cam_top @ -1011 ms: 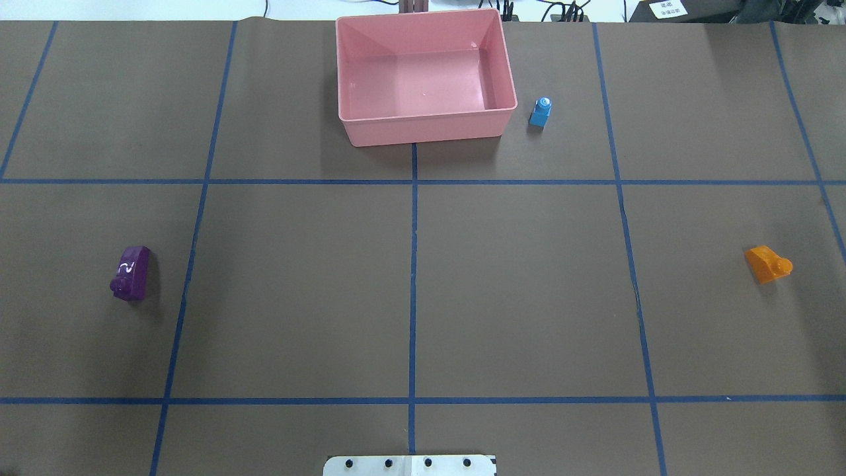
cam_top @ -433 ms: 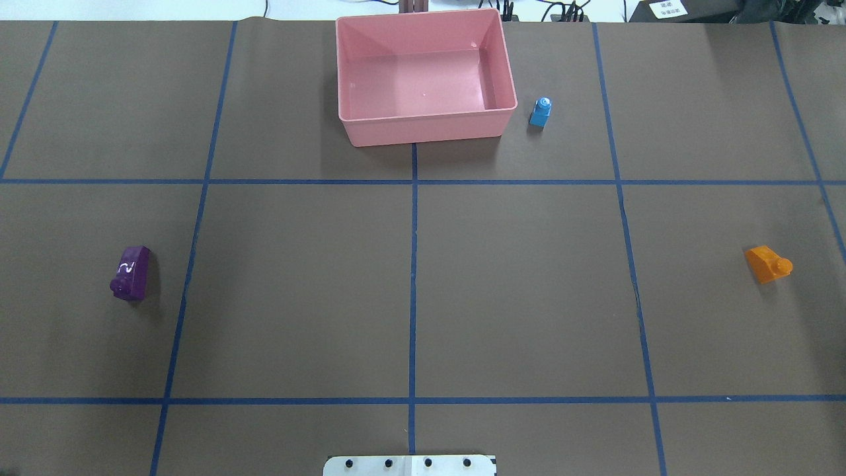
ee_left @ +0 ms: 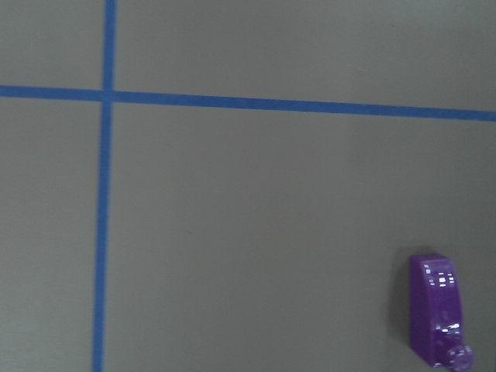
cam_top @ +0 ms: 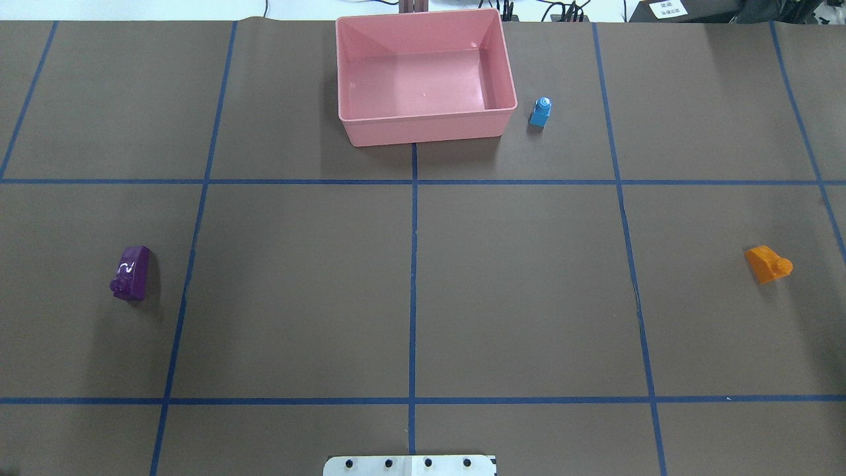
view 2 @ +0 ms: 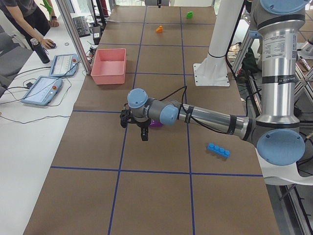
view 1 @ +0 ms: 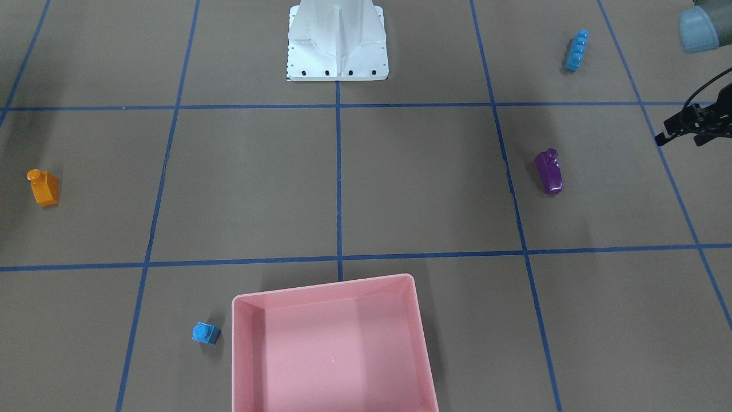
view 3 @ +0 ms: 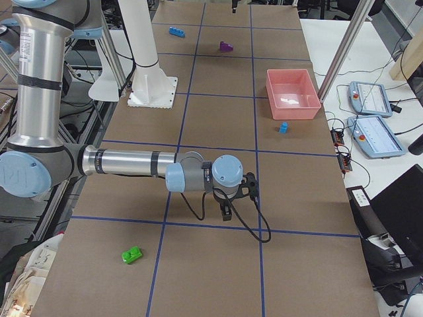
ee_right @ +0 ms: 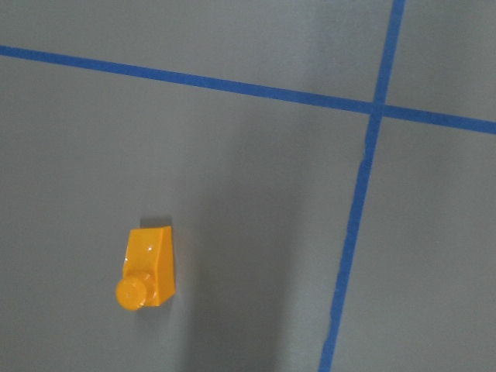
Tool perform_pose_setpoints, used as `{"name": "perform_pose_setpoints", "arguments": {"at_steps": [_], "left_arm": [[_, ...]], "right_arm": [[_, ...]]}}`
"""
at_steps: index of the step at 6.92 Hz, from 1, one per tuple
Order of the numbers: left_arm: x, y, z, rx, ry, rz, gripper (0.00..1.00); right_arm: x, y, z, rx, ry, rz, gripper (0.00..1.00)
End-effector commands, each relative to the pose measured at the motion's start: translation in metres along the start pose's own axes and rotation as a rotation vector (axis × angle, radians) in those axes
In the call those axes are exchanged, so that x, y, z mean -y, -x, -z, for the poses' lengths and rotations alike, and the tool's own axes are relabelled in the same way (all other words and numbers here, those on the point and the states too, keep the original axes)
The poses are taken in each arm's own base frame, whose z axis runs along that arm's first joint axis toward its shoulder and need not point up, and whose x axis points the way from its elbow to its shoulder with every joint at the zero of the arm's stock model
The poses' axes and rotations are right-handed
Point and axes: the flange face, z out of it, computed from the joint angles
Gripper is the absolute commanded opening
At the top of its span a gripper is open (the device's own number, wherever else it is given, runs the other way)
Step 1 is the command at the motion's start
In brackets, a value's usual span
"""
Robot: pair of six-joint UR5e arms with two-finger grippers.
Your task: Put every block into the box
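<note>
The pink box (cam_top: 426, 129) stands empty at the table's far middle, and also shows in the front view (view 1: 323, 284). A small blue brick (cam_top: 540, 112) stands just right of it. The purple brick (cam_top: 131, 272) lies at the left, low right in the left wrist view (ee_left: 438, 318). The orange brick (cam_top: 767, 264) lies at the right, also in the right wrist view (ee_right: 149, 270). The long blue brick (view 1: 576, 50) and the green brick (view 3: 132, 255) lie near the robot's side. My left gripper (view 2: 143, 136) hangs beside the purple brick. My right gripper (view 3: 227, 210) hangs over bare table. Both are open.
The white robot base (cam_top: 410, 465) is at the near middle edge. Blue tape lines cross the brown table cover. Operators' tablets (view 2: 41, 90) lie beyond the far edge. A black part of the left wrist with its cable (view 1: 689, 123) shows at the front view's right edge.
</note>
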Motion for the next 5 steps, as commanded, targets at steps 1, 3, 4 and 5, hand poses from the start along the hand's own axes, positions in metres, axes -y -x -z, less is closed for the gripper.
{"name": "perform_pose_setpoints", "arguments": {"at_steps": [1, 3, 4, 5], "left_arm": [[-0.005, -0.033, -0.022, -0.015, 0.026, 0.011, 1.00], [-0.004, -0.040, -0.023, -0.018, 0.027, -0.001, 1.00], [-0.004, -0.040, -0.023, -0.018, 0.027, 0.001, 1.00], [-0.004, -0.040, -0.023, -0.018, 0.027, -0.001, 1.00]], "right_arm": [[0.031, 0.060, -0.052, 0.012, 0.105, 0.052, 1.00], [0.057, 0.103, -0.114, 0.011, 0.213, 0.100, 1.00], [0.074, 0.119, -0.145, -0.055, 0.249, 0.132, 1.00], [0.083, 0.119, -0.158, -0.067, 0.266, 0.130, 1.00]]}}
